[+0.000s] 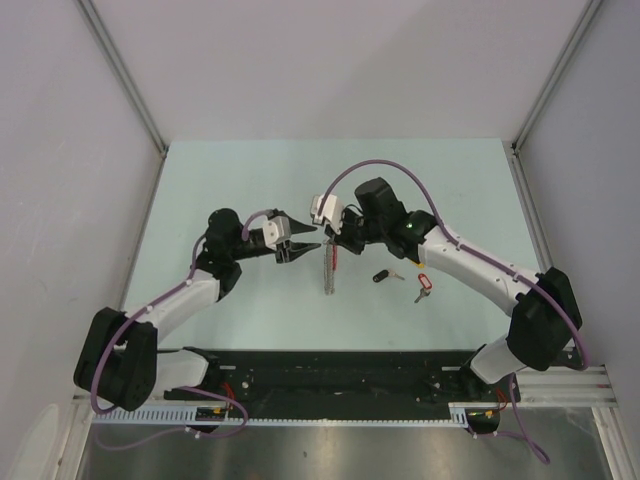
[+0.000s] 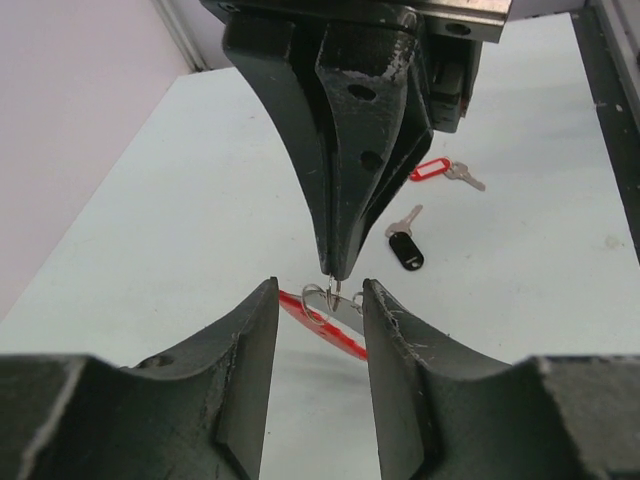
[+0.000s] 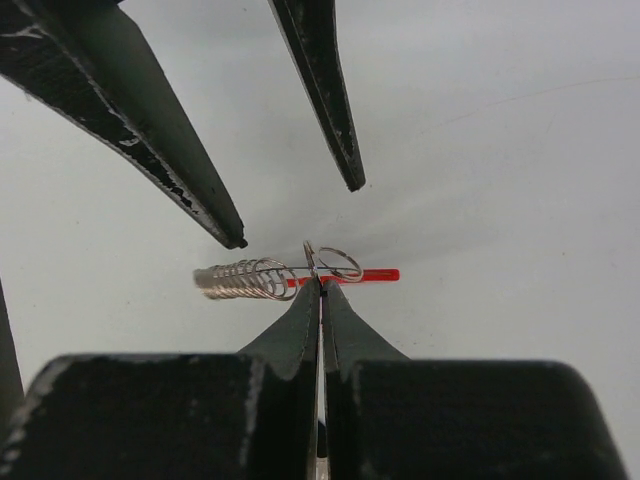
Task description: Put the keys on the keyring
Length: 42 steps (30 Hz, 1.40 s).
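Right pincer [image 3: 320,288] is pressed together on one small ring of the keyring [image 3: 240,279]. Left pincer [image 2: 319,292] is spread, with a tip on either side of that ring. A firm, steady right grip should let the left take hold of that ring. The black key [image 2: 405,250] and red key [image 2: 433,169] lie on the bench [image 2: 180,220], well apart from both pincers.

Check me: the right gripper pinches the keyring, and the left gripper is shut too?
The right gripper pinches the keyring, but the left gripper is open, not shut, as the left wrist view shows.
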Each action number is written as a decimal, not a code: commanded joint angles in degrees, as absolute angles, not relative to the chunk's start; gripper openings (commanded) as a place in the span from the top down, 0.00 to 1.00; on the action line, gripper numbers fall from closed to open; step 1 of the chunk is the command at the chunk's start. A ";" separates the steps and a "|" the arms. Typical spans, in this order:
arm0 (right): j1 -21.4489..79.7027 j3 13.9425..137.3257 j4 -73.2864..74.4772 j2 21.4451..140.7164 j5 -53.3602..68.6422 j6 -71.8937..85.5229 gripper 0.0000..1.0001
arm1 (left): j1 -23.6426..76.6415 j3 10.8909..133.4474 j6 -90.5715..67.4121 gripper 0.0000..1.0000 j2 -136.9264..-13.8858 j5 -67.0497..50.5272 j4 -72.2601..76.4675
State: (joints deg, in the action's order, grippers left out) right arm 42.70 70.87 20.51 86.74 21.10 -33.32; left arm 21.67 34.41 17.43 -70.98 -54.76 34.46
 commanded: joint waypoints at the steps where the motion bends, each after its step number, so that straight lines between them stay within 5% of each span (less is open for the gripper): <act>1: 44.12 74.00 20.39 86.40 18.54 -35.24 1.00 | 21.53 34.37 23.11 0.57 -71.37 -58.09 31.29; 42: 44.21 73.92 19.34 86.40 23.20 -32.26 1.00 | 23.03 35.24 18.81 0.80 -78.84 -58.10 36.57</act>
State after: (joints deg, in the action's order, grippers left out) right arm 44.10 70.96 21.93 86.74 22.20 -33.01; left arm 22.52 34.39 17.04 -78.76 -58.22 37.41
